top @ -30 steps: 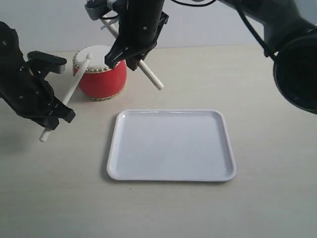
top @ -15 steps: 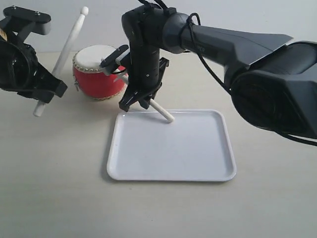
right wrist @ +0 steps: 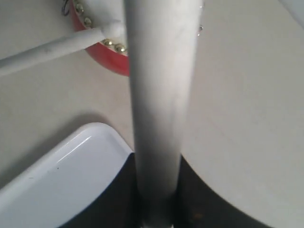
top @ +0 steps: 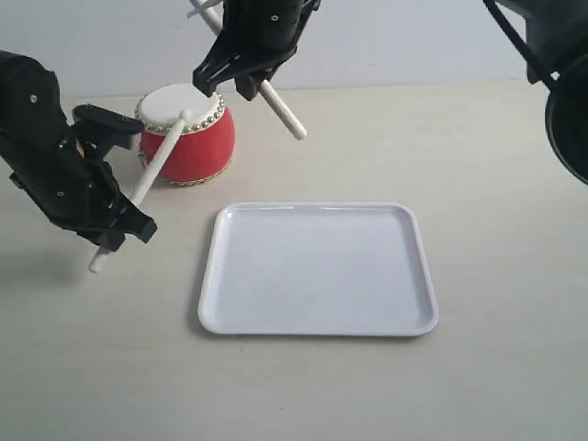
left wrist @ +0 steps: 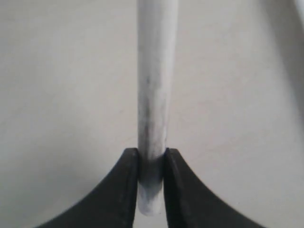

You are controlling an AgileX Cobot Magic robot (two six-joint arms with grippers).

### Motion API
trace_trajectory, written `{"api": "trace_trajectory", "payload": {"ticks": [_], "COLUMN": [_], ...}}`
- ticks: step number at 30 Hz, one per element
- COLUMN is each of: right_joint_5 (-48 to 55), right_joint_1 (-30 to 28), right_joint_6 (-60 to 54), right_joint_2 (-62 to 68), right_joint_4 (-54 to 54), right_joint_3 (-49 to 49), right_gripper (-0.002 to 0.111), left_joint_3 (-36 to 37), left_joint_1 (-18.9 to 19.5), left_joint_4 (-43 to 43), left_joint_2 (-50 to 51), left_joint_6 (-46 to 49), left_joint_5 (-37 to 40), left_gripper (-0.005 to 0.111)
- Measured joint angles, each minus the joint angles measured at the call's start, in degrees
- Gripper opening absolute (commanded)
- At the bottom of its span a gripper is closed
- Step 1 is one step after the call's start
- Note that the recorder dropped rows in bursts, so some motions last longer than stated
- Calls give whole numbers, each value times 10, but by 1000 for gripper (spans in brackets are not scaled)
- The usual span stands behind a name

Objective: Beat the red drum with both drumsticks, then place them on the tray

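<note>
The red drum (top: 186, 143) with its cream skin stands at the back left of the table. My left gripper (top: 112, 231) is shut on one drumstick (top: 156, 165), whose rounded tip rests on the drum's skin near the front rim. In the left wrist view that drumstick (left wrist: 154, 95) runs up from between the black fingers (left wrist: 124, 190). My right gripper (top: 230, 81) hangs above the drum, shut on the second drumstick (top: 280, 108), which slants down to the right in the air. The white tray (top: 318, 268) lies in the middle, with nothing on it.
The right arm's dark links (top: 551, 55) fill the upper right corner of the exterior view. The right wrist view shows the tray corner (right wrist: 71, 161), the drum's studded rim (right wrist: 109, 52) and the left drumstick (right wrist: 52, 47) touching it.
The left drumstick swung down from upright onto the drum's skin. The right gripper rose from the tray's back edge to above the drum, carrying its stick up.
</note>
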Motion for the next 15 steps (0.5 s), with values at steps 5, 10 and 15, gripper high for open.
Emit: {"api": "trace_trajectory", "payload": {"ticks": [5,10,15], "right_joint_5": [0,0,0], "right_joint_1": [0,0,0], "right_joint_6": [0,-20,-24], "right_joint_2": [31,129,159], "right_joint_4": [9,3,-24], "right_joint_3": [0,0,0], "right_gripper": [0,0,0], "left_joint_3": [-27,-28,-21], "left_joint_1": [0,0,0], "left_joint_4": [10,21,21], "left_joint_2": [6,-103,-162], "left_joint_6": [-26,-41,-47], "left_joint_5": [29,88,92], "left_gripper": [0,0,0]}}
